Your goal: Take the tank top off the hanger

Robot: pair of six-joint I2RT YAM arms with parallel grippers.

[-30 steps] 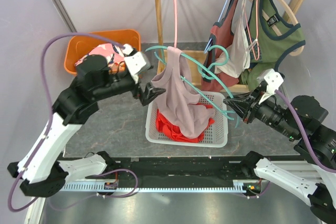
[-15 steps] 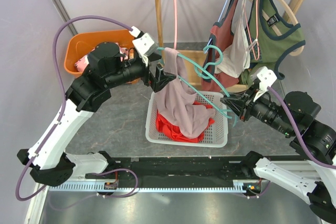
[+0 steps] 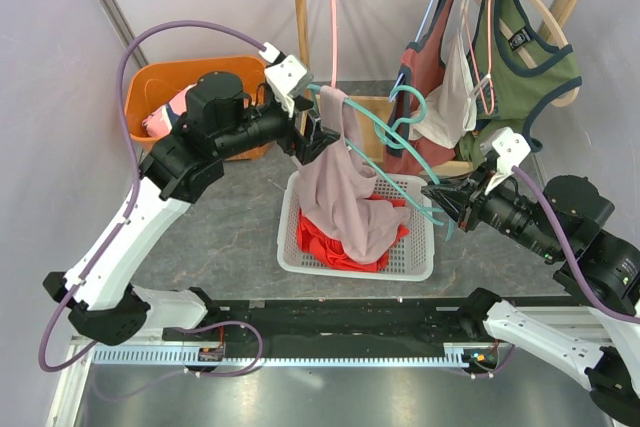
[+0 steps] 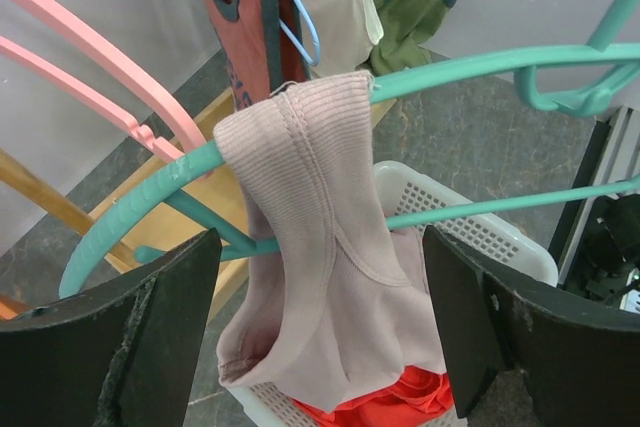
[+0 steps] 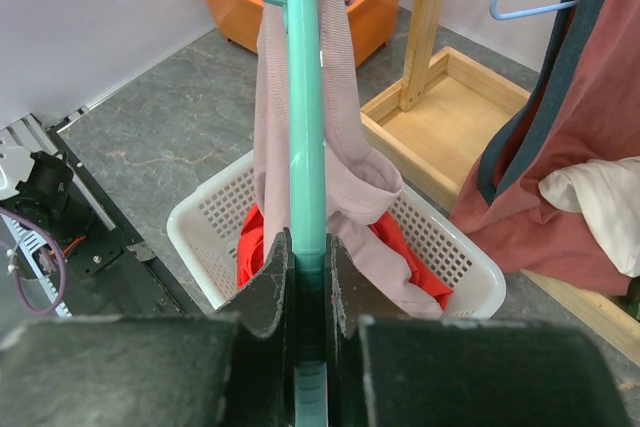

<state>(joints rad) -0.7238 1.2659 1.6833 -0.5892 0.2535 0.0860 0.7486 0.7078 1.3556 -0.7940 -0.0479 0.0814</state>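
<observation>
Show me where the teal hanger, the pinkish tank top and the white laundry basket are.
teal hanger (image 4: 450,69): left wrist view, on its upper arm.
tank top (image 4: 310,237): left wrist view, on the ribbed strap draped over the hanger.
white basket (image 3: 418,252): top external view, on its right lattice wall.

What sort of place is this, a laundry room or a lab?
Probably a lab bench staged as a laundry corner: a wooden rack hung with tops, a white basket and an orange bin of clothes, and two robot arms bolted to the table edge.
</observation>
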